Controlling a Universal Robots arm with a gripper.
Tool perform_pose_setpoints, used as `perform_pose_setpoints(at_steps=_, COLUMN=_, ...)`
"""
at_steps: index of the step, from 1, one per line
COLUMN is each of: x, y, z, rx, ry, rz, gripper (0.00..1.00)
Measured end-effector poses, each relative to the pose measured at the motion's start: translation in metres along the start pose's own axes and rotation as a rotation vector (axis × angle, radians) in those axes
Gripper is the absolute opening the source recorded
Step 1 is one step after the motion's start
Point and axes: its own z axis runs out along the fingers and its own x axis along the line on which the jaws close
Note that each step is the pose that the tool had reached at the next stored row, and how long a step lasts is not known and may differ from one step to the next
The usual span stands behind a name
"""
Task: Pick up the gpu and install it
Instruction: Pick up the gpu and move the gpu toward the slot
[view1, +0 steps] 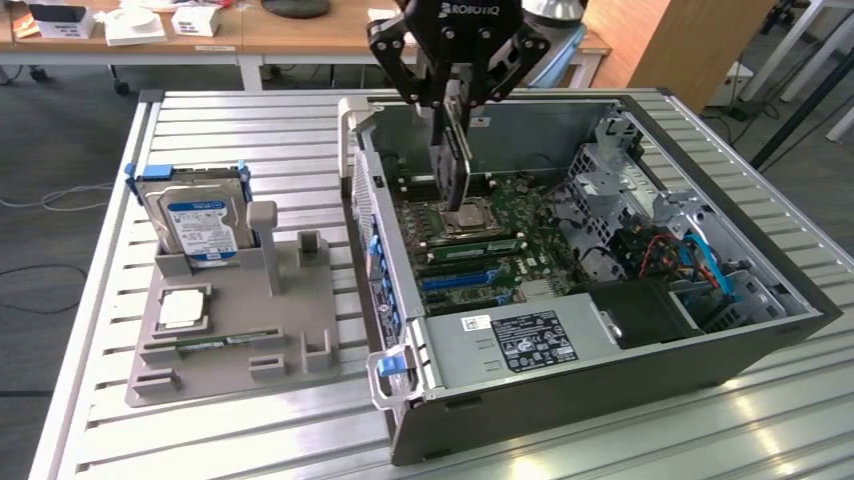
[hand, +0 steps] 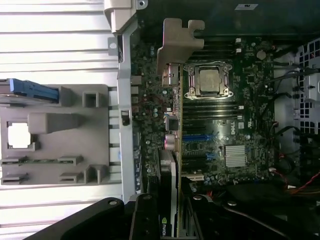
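My gripper (view1: 457, 100) is shut on the gpu (view1: 455, 160), a thin dark card that hangs on edge, its lower end just over the motherboard (view1: 514, 255) inside the open computer case (view1: 574, 410). In the wrist view the gpu (hand: 172, 125) is seen edge-on, its silver bracket (hand: 176, 42) at the far end, running alongside the processor socket (hand: 209, 81). The blue card slots (hand: 197, 137) lie beside and slightly ahead of it; the same slots (view1: 467, 281) sit nearer the power supply in the exterior view. The fingers (hand: 145, 215) clamp the card from both sides.
On the exterior view's left, a grey fixture tray (view1: 234, 350) holds an upright hard drive (view1: 200, 222), a memory stick (view1: 214, 343) and a square chip (view1: 182, 308). The case holds a power supply (view1: 527, 340) and a drive cage (view1: 627, 190). Everything rests on a slatted metal table (view1: 240, 440).
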Motion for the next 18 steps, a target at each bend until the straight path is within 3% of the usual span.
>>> perform_pose_setpoints(at_steps=9, x=-0.034, y=0.0022, z=0.0017, rx=0.0000, ry=0.0000, rz=0.000, gripper=0.27)
perform_pose_setpoints(at_steps=18, x=-0.062, y=0.0039, z=0.0030, rx=0.0000, ry=0.0001, rz=0.000, gripper=0.27)
